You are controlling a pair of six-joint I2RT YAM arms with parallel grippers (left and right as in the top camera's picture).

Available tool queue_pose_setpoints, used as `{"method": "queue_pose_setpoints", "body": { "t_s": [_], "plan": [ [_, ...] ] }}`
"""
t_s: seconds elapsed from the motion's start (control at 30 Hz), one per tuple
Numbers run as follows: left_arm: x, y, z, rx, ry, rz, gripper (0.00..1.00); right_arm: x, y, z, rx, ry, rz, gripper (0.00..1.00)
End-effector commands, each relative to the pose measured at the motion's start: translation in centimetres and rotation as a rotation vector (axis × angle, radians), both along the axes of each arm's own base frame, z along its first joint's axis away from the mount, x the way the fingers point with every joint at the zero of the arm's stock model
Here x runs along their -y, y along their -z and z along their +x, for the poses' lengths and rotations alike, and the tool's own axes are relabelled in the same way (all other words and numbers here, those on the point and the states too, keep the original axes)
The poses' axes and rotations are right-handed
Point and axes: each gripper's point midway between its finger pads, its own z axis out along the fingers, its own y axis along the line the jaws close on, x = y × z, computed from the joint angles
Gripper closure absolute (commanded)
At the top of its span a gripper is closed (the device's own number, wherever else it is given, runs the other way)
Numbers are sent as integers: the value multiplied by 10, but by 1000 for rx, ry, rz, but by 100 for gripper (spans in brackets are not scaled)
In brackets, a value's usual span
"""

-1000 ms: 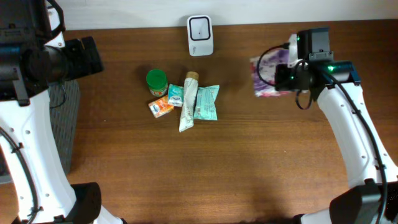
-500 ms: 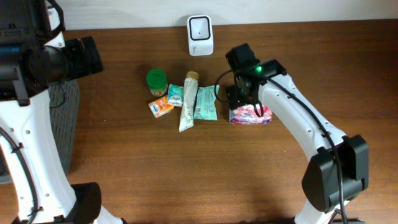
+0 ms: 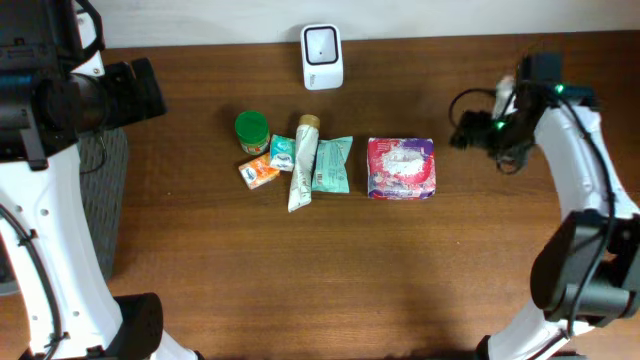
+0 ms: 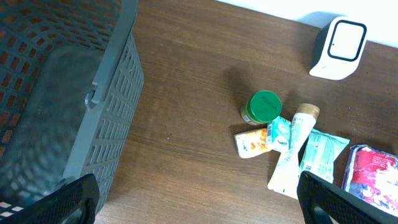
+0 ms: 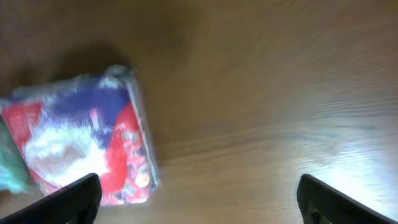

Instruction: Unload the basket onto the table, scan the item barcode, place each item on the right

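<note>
Since it lies flat on the brown wooden table (image 3: 300,280), set a little to the right of the other goods, the red-and-white soft plastic packet (image 3: 401,168) is judged to be the item in hand. It is touched by neither arm. Its printed face is turned upward, so no barcode can be made out. The white box-shaped barcode scanner (image 3: 322,43) stands at the table's back edge, well apart from the packet, so nothing is presented to it.

Just beside the packet a pale teal foil sachet (image 3: 332,164) is laid, with a cream squeeze tube (image 3: 303,160), a small orange sachet (image 3: 259,173) and a green-lidded jar (image 3: 252,127) clustered to its left.

The right gripper (image 5: 199,205) is held above bare wood to the packet's right, its jaws spread wide and empty. The packet is seen at the left of that wrist view, outside the jaws.

The left gripper (image 4: 199,205) is likewise spread and empty, parked high beside a grey slatted plastic basket (image 4: 93,106), probably to keep out of the way.
</note>
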Motion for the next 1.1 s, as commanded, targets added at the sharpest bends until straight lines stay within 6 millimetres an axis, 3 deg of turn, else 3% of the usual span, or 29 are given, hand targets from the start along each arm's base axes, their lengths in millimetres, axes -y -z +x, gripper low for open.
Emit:
{"method": "queue_pose_setpoints", "body": {
  "t_s": [0.0, 0.1, 0.17, 0.23, 0.33, 0.4, 0.47, 0.5, 0.57, 0.7, 0.77, 0.83, 0.97, 1.03, 1.07],
  "plan": [
    [-1, -2, -1, 6, -5, -8, 1, -58, 11, -4, 87, -140, 370, 18],
    [-1, -2, -1, 6, -5, -8, 1, -76, 42, -8, 35, -161, 445, 18],
    [-1, -2, -1, 6, -6, -9, 1, -75, 61, -12, -12, -150, 449, 21],
    [-1, -2, -1, 6, -5, -8, 1, -62, 90, -19, -88, -124, 360, 24],
    [-1, -2, -1, 6, -6, -9, 1, -68, 93, -24, -94, -166, 366, 28],
    [-1, -2, -1, 6, -5, -8, 1, -90, 85, -22, -74, -212, 431, 50],
    [-1, -2, -1, 6, -6, -9, 1, -124, 75, -17, -25, -290, 503, 91],
    [-1, -2, -1, 6, -5, -8, 1, -131, 74, -13, -25, -273, 509, 96],
    [-1, -2, -1, 6, -5, -8, 1, -143, 49, 4, 27, -277, 565, 96],
    [-1, -2, -1, 6, -5, -8, 1, -147, -56, 76, 277, -276, 594, 96],
    [-1, -2, -1, 6, -5, -8, 1, -148, -96, 114, 435, -227, 610, 96],
    [-1, -2, -1, 6, -5, -8, 1, -151, -102, 146, 518, -96, 549, 96],
    [-1, -2, -1, 6, -6, -8, 1, -220, -98, 183, 669, -77, 600, 96],
    [-1, -2, -1, 6, -5, -8, 1, -239, -86, 196, 692, -43, 666, 96],
    [-1, -2, -1, 6, -6, -8, 1, -241, -67, 203, 685, -4, 662, 96]
  ]
}}
